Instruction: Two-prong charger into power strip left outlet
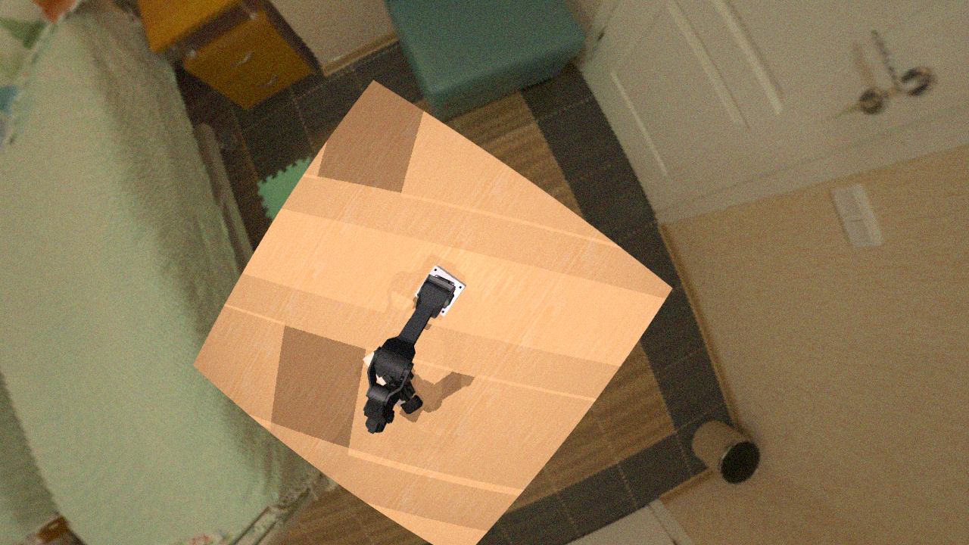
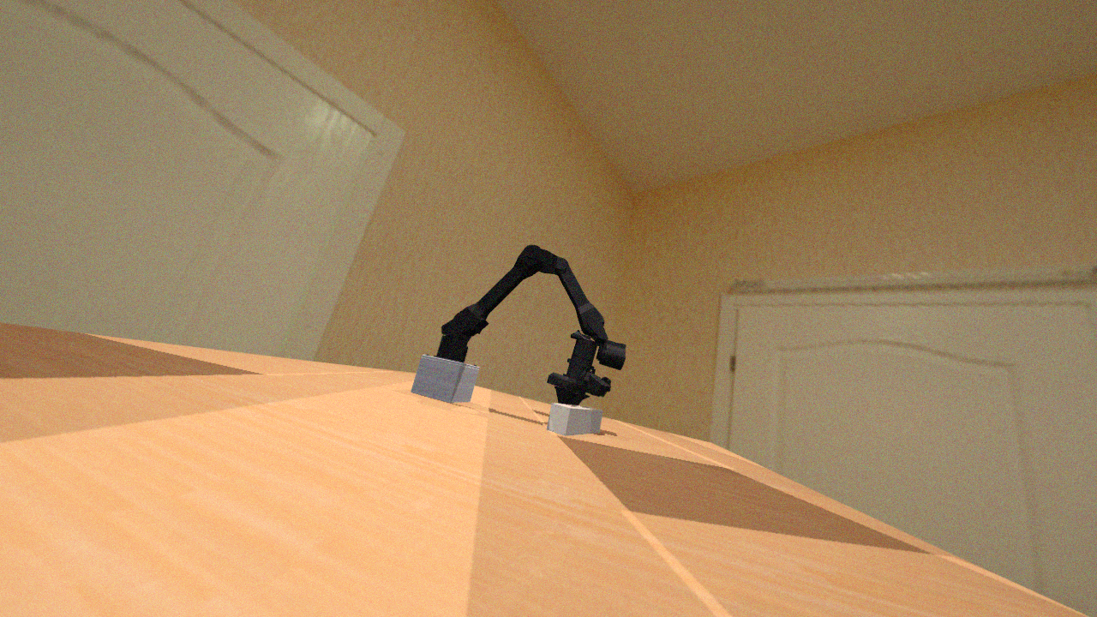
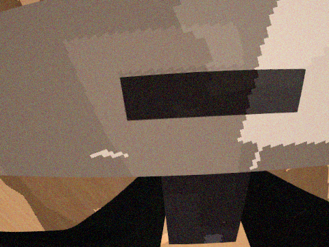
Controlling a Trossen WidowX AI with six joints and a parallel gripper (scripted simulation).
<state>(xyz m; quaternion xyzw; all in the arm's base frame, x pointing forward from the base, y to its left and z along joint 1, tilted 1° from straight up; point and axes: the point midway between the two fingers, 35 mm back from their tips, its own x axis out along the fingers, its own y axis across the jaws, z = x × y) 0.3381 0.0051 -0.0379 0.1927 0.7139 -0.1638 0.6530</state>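
Observation:
The white power strip [image 2: 574, 419] [image 3: 55, 103] sits on the table; in the top view only a white corner [image 1: 368, 359] shows beside the arm. In the wrist view a long dark rectangle [image 3: 192, 94] lies across its shaded face. My gripper [image 2: 569, 398] [image 3: 196, 164] points down, right over the strip. Its black fingers are shut on the charger, a dark block [image 3: 205, 216] between them at the strip's edge in the wrist view. The prongs and the slots are hidden, so I cannot tell how deep the prongs sit.
The arm's base stands on a white mounting plate [image 1: 457, 294], which shows as a blue-grey block [image 2: 440, 380] in the exterior view. The arm arches from there over the wooden table [image 1: 528, 291] [image 2: 344, 506] to the strip.

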